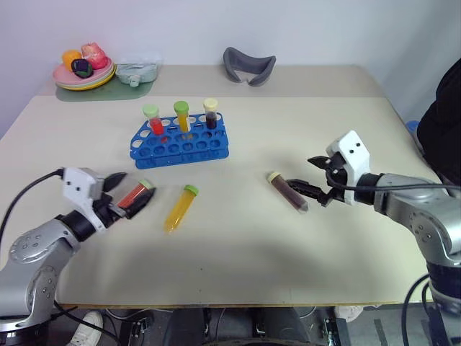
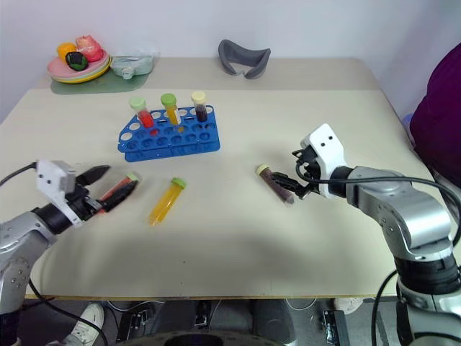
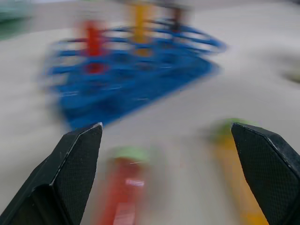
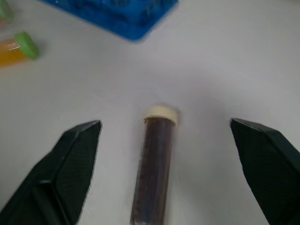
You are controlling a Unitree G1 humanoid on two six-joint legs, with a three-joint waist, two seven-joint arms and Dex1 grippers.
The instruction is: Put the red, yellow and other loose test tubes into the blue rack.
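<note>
Blue rack sits mid-table, three tubes lying loose short of it. Head views: both grippers spread wide. Left wrist, blurred: left gripper perhaps straddles the red tube. Right wrist: right gripper brackets the brown tube; an off-centre pinch could roll it away.

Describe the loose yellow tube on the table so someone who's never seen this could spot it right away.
Start at the blue rack standing on the beige table. Just in front of it, nearer the robot, two tubes lie flat side by side. The yellow tube is the one filled with yellow-orange liquid under a green cap, while the red tube beside it lies between the open left tool's fingers.
</note>
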